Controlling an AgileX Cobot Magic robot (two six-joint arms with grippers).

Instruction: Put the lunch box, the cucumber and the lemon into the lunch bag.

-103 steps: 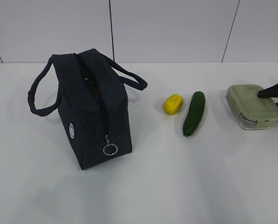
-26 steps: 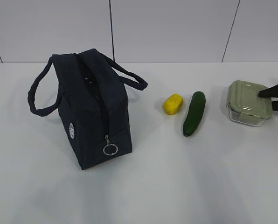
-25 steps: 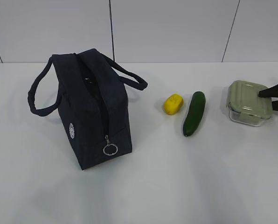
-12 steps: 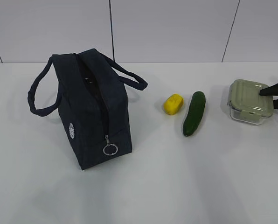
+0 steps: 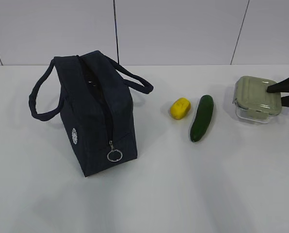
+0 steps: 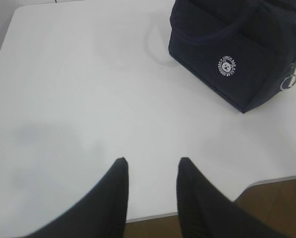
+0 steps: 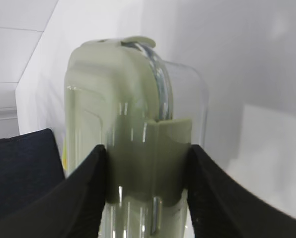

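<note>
The lunch box (image 5: 255,95), clear with a sage-green lid, hangs tilted just above the table at the far right. My right gripper (image 5: 276,95) is shut on it, one finger on the lid and one against its edge. In the right wrist view the lunch box (image 7: 123,99) fills the space between the black fingers (image 7: 88,188) of the right gripper (image 7: 147,148). The cucumber (image 5: 202,118) and the lemon (image 5: 180,108) lie side by side mid-table. The navy lunch bag (image 5: 96,114) stands at the left. My left gripper (image 6: 150,163) hovers open over bare table, with the lunch bag (image 6: 237,49) far ahead to its right.
The bag's two loop handles (image 5: 40,94) splay outward, and its ring pull (image 5: 114,155) hangs on the near end. The table's front edge (image 6: 277,178) runs just under the left gripper. A panelled wall stands behind the table.
The right gripper has raised the lunch box a little higher off the table and drawn it slightly left, tilting it more. The left gripper, bag, lemon and cucumber are as before.
</note>
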